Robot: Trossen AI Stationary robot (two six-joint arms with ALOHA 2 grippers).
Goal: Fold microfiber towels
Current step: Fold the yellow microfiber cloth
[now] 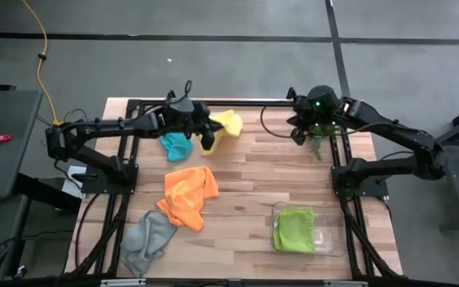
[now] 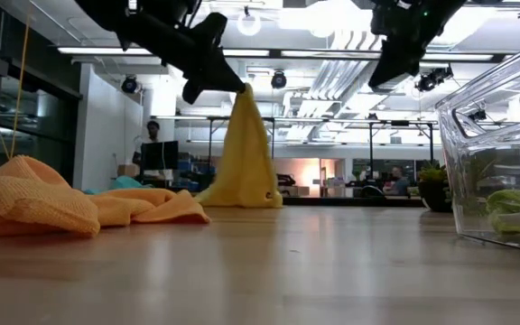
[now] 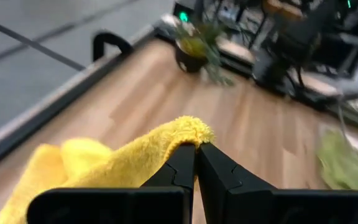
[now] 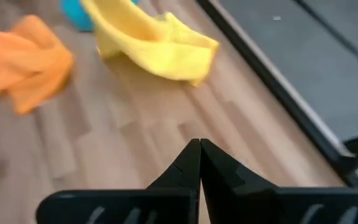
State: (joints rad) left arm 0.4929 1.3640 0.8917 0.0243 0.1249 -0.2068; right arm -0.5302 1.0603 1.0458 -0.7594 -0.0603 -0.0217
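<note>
Lime towel (image 1: 294, 229) (folded) — in tray (image 1: 331, 245)

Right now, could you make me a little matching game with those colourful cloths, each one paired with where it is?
Column one:
1. yellow towel
2. lime green towel
3. grey towel
4. orange towel

Column two:
A. lying in the clear tray
B. crumpled at the table's near left corner
C. pinched and lifted by the left gripper
D. heaped mid-table, left of centre

Pairs: 1-C, 2-A, 3-B, 4-D.
</note>
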